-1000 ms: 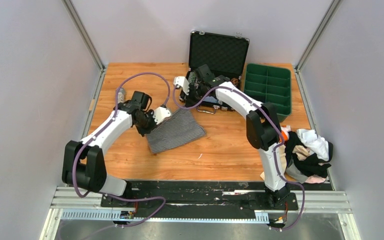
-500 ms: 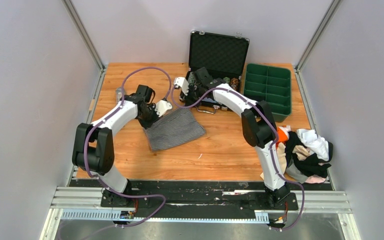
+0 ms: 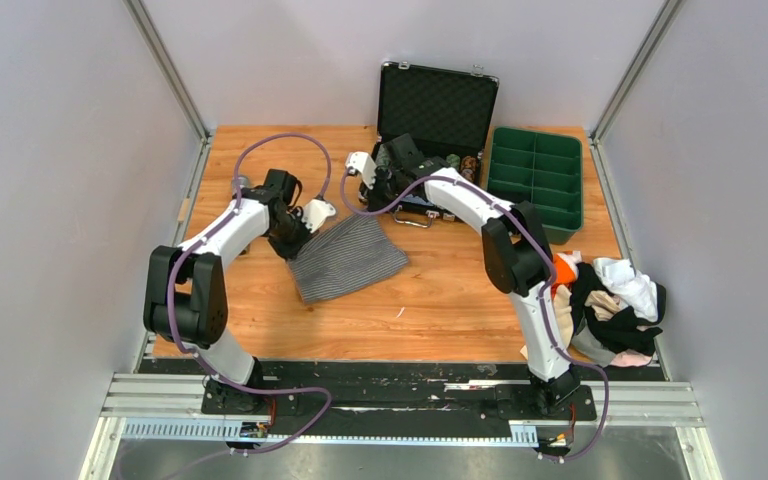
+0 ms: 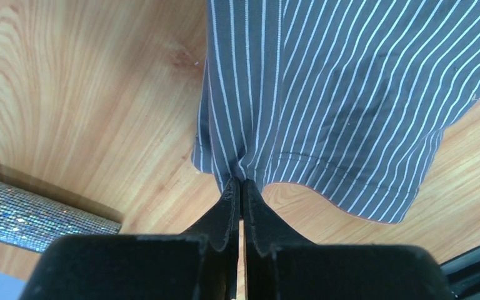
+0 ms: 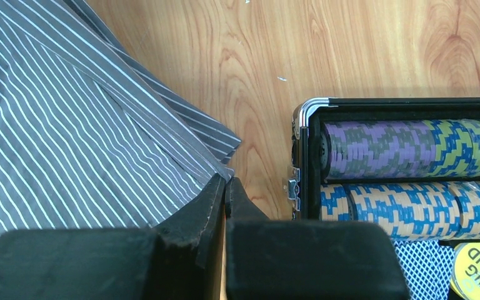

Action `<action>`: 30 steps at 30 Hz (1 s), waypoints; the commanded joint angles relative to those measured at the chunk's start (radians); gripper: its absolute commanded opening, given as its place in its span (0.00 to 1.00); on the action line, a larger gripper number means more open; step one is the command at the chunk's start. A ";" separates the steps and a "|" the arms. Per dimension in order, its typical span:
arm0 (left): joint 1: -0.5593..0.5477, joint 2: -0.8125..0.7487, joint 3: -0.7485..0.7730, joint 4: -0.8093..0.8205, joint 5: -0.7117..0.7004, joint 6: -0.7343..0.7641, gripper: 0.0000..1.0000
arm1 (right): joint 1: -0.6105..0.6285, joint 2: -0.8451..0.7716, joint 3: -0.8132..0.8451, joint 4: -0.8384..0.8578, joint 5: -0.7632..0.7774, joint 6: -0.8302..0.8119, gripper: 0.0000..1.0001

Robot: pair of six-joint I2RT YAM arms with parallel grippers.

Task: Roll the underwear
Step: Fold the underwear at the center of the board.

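Pinstriped grey-and-white cloth underwear lies mid-table, its far corners pinched by the clenched left gripper and right gripper. The left arm has just swung round, tugging its corner slightly toward eleven o'clock, apparently squaring the cloth for rolling. Beyond, at twelve, an open black hard case holds striped poker chips; the green plastic compartment tray at one o'clock looks empty.

1. A wooden worktop with an orange-brown grain fills the middle of the booth.
2. Plain pale grey walls close it in on the left, back and right.
3. Slanted aluminium posts mark the two back corners.
4. A black base plate and silver rails run along the near edge.
5. The light is even, and shadows on the wood are soft.
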 commanded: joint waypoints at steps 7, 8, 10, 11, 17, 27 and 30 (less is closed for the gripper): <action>0.029 0.031 0.044 0.023 0.011 -0.113 0.30 | 0.018 0.056 0.054 0.057 0.031 0.026 0.01; 0.029 0.034 0.053 0.034 0.005 -0.124 0.32 | 0.019 0.059 0.053 0.060 0.037 0.028 0.01; 0.029 0.045 0.070 0.042 -0.012 -0.135 0.37 | 0.021 0.064 0.055 0.066 0.051 0.033 0.04; 0.029 0.048 0.075 0.046 -0.029 -0.137 0.39 | 0.022 0.065 0.061 0.070 0.064 0.041 0.10; 0.052 -0.014 0.104 0.060 -0.137 -0.211 0.51 | 0.025 -0.029 0.082 0.084 0.149 0.126 0.40; 0.062 -0.075 0.042 0.016 0.101 -0.392 0.54 | 0.025 -0.268 -0.254 0.064 0.027 0.222 0.37; 0.062 -0.040 0.032 0.025 0.225 -0.479 0.35 | 0.024 -0.299 -0.353 0.061 -0.008 0.266 0.25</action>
